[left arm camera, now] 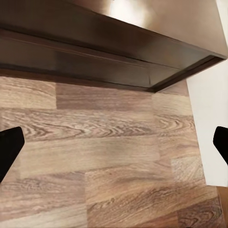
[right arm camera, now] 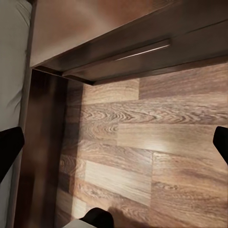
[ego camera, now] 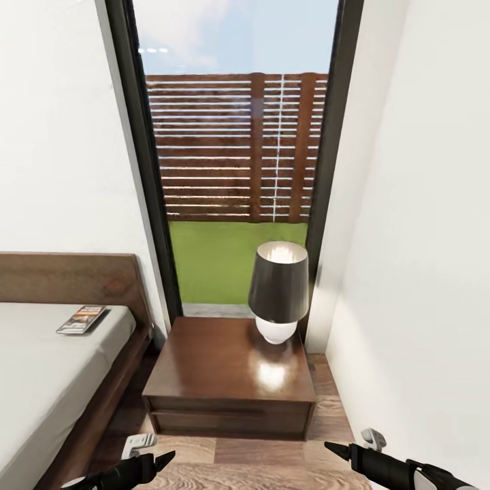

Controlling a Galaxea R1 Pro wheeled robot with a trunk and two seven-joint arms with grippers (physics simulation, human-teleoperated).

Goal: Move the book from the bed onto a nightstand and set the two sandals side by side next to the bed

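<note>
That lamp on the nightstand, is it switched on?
On: the lamp glows inside its dark shade, with a bright reflection on the nightstand.

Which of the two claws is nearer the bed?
The left claw, low by the bed frame; the right claw sits toward the white wall.

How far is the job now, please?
Nothing looks done. The book lies on the bed, near the headboard. The nightstand carries a lamp. The left gripper and right gripper hang over the floor, jaws apart, holding nothing. The book move and sandals remain.
</note>
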